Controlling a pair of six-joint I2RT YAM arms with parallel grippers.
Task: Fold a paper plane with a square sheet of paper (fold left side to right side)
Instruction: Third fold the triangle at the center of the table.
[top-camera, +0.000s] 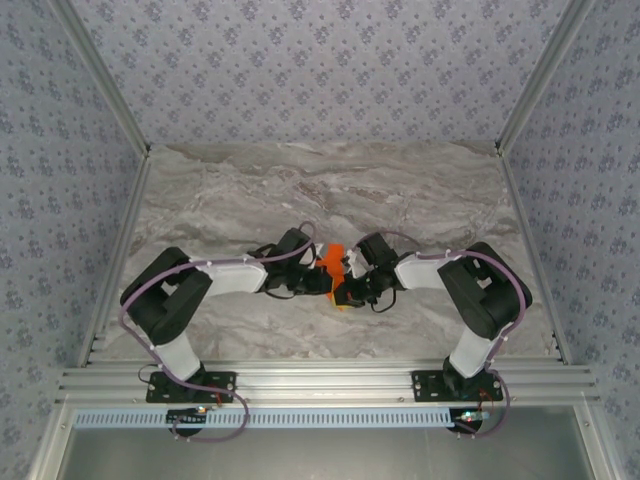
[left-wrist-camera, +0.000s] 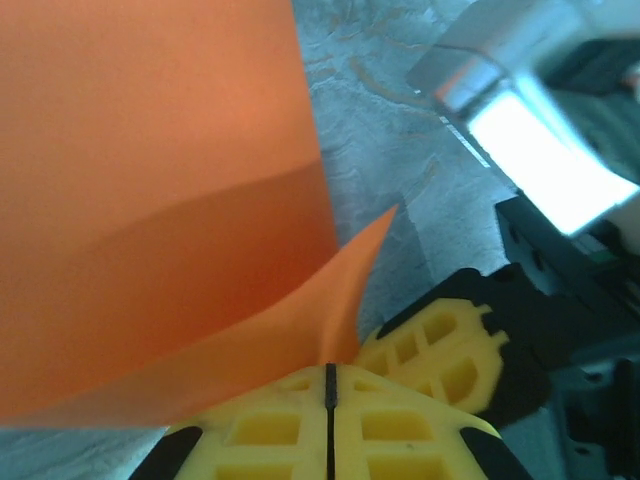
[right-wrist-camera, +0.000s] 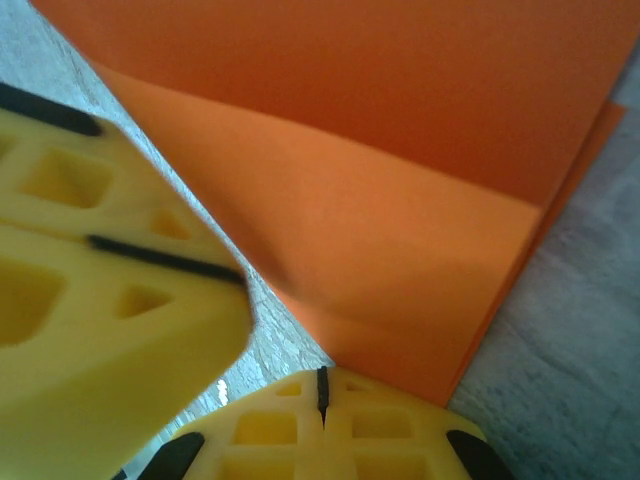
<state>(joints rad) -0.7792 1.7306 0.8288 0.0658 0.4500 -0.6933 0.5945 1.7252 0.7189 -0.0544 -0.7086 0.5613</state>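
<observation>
While both arms reached inward over the middle of the marble table (top-camera: 300, 180), the square sheet of paper (top-camera: 328, 262) sat between their wrists, a bright orange patch at the centre of the scene. From the left wrist camera the left gripper (left-wrist-camera: 330, 400) had its jaws pressed together to a thin dark seam, and a curling flap of the sheet ran down into that seam, so I took it as pinching the paper. The right gripper (right-wrist-camera: 322, 395) looked the same from its own camera: jaws closed, with the sheet's near edge meeting the seam. I read that as a grip on the paper too, though the contact was small.

In that right wrist view the sheet showed two layers, one slightly offset from the other along the right edge, with a soft bend and no sharp crease.

My worry was tearing. With two closed claws on one thin sheet and their yellow fingers nearly touching, any pull apart or twist could rip it or crumple the corner. If either claw slipped, the layers could slide further out of line and the fold would set crooked. The fingers could also collide, being so close together.

As for containers, I saw no tray, bin or box on the table.
</observation>
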